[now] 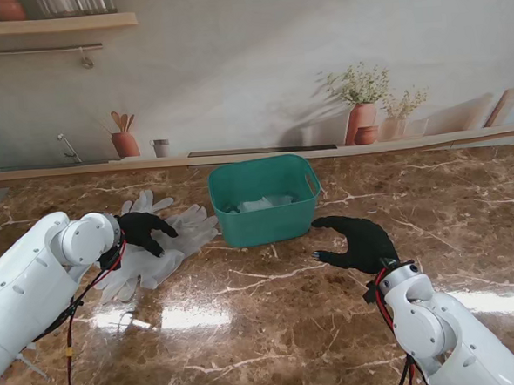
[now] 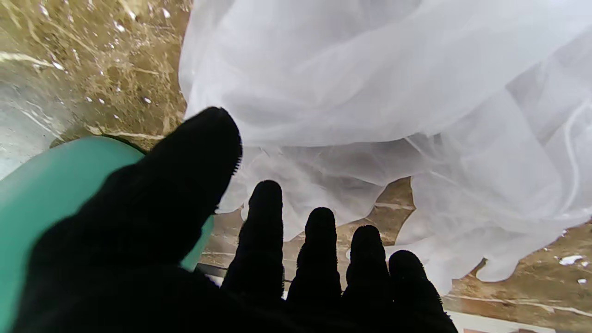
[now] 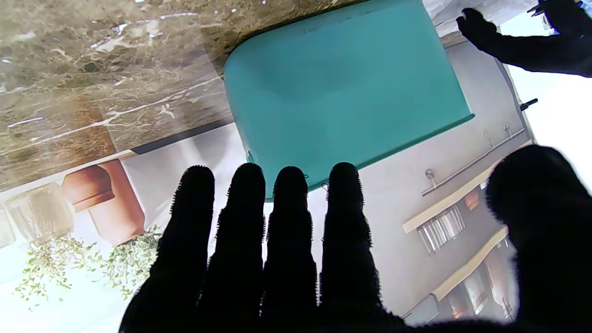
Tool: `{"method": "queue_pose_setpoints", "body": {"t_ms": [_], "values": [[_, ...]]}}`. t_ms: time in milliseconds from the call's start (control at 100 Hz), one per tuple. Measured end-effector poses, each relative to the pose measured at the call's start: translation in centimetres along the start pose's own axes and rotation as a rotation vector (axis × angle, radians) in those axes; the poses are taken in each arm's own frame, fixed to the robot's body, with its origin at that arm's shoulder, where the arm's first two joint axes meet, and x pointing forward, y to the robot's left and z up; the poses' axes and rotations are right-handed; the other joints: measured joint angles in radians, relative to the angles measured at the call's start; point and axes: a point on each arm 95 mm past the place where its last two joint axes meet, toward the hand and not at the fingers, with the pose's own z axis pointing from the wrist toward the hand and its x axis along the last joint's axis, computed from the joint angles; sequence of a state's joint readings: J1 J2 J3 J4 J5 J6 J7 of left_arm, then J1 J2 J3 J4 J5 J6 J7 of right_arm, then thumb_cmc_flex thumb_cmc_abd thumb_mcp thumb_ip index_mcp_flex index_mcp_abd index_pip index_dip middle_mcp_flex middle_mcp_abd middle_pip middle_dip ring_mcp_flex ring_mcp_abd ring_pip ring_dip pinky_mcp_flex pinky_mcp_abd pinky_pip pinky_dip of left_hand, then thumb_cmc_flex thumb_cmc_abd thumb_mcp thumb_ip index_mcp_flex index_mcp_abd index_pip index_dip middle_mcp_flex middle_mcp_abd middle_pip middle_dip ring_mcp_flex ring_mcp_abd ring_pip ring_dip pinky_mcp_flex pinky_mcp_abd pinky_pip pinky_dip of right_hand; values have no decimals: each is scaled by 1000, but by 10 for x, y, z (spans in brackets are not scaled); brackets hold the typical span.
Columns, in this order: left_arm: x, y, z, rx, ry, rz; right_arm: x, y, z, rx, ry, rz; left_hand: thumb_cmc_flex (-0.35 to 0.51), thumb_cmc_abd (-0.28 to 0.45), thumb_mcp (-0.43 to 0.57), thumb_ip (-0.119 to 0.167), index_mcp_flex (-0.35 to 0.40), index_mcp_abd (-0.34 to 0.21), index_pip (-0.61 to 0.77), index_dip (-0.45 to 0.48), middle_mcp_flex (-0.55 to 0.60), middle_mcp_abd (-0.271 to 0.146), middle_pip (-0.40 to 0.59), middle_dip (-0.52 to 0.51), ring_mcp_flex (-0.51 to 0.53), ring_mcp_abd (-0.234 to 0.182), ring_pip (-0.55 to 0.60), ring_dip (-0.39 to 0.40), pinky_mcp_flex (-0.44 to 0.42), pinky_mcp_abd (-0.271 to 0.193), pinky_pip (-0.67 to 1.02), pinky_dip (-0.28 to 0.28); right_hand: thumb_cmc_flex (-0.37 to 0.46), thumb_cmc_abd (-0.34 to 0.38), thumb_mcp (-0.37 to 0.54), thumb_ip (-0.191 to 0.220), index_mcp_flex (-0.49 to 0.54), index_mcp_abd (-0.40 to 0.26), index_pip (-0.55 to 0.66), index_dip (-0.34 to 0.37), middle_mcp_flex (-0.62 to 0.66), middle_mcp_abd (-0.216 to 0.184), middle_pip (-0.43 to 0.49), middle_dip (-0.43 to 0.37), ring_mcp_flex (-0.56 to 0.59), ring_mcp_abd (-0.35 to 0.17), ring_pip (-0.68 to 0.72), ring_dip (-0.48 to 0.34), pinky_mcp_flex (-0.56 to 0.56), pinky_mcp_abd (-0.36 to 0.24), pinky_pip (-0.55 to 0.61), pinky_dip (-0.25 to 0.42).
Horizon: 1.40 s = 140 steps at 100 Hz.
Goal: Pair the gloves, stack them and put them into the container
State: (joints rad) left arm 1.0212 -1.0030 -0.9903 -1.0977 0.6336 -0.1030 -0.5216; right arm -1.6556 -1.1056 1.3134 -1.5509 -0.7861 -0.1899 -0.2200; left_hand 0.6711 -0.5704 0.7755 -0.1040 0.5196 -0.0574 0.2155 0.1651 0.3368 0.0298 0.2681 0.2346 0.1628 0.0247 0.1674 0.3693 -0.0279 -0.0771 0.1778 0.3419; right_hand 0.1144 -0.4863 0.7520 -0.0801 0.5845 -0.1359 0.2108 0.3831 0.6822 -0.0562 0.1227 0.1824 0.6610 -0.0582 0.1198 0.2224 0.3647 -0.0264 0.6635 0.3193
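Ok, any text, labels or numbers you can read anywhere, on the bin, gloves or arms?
None readable in any view.
Bin: plain teal walls, no label showing.
Gloves: translucent white, no print.
Left hand and right hand: black covers, no markings.
Arms: white shells, no lettering visible.

At left of the frame my left hand point(image 1: 144, 229) hangs over the gloves point(image 1: 160, 246), fingers spread. The bin point(image 1: 264, 201) sits at centre on the tabletop point(image 1: 274, 322); my right hand point(image 1: 358, 243) is spread, empty, right of it.
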Motion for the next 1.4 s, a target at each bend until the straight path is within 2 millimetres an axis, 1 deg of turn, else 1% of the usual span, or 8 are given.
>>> {"method": "queue_pose_setpoints", "body": {"t_ms": [450,590,630,690,860,1250,1320,1400], "values": [[-4,10,-2,-70,72,-26,-1,-1,-1,-10,-6,1,-56,12,-115,-11,93,-24,130,76,-36,-1,-37,-15,-58,-6,-57,-7,7,-2,-134,-77,2,11,-11,0,11,-2,12,16,0,0,0,0,0,0,0,0,-1,1,0,0],[-6,15,-3,-86,72,11,-1,-1,-1,-13,-5,2,-51,-15,-68,-12,128,-39,202,117,-36,-1,-37,-15,-58,-6,-58,-7,9,-2,-136,-89,2,11,-11,0,11,-2,12,16,0,0,0,0,0,0,0,0,-1,1,0,0],[-7,16,-3,-87,64,47,-1,-1,-1,-14,-5,2,-30,-19,-29,-12,128,-91,236,128,-33,-22,-37,-22,-58,-6,-58,-7,10,-2,-134,-89,2,11,-11,0,11,-2,12,16,0,0,0,0,0,0,0,0,-1,1,0,0],[-8,16,-3,-53,52,89,-1,-1,-1,-16,-4,1,28,-19,-37,-52,161,-82,348,172,-32,-9,-20,-22,-47,-7,-55,1,9,-2,-114,-44,14,13,-14,5,11,-2,12,16,0,0,0,0,0,0,0,0,-1,2,0,0],[-10,23,-3,16,68,43,0,-2,-1,-13,-4,1,174,70,-80,-55,224,-107,544,165,32,-8,-15,-12,-43,-10,-36,5,7,-2,-76,54,14,26,-22,12,11,-3,12,16,1,0,0,0,0,0,1,0,-1,13,20,0],[5,16,-31,69,115,63,4,0,-2,-17,6,-1,326,288,-383,-54,285,-32,341,43,74,-12,-9,-8,-18,-13,-21,6,-4,1,-51,175,14,36,-22,22,11,-13,12,16,2,0,0,2,0,9,3,0,0,14,20,0],[7,13,-37,74,121,71,5,0,-2,-19,8,-1,306,284,-384,-51,321,-27,337,33,119,-12,-6,-2,7,-13,4,10,-5,18,-8,229,14,36,-22,22,11,-14,12,16,2,0,0,2,0,10,3,0,0,15,20,0],[8,10,-41,121,133,125,6,1,-2,-22,12,-2,162,130,-260,-52,414,-50,507,-2,226,-12,11,7,96,-12,31,32,1,68,118,276,14,36,-22,22,11,-14,12,16,2,0,0,2,0,10,3,0,0,16,20,0]]}}
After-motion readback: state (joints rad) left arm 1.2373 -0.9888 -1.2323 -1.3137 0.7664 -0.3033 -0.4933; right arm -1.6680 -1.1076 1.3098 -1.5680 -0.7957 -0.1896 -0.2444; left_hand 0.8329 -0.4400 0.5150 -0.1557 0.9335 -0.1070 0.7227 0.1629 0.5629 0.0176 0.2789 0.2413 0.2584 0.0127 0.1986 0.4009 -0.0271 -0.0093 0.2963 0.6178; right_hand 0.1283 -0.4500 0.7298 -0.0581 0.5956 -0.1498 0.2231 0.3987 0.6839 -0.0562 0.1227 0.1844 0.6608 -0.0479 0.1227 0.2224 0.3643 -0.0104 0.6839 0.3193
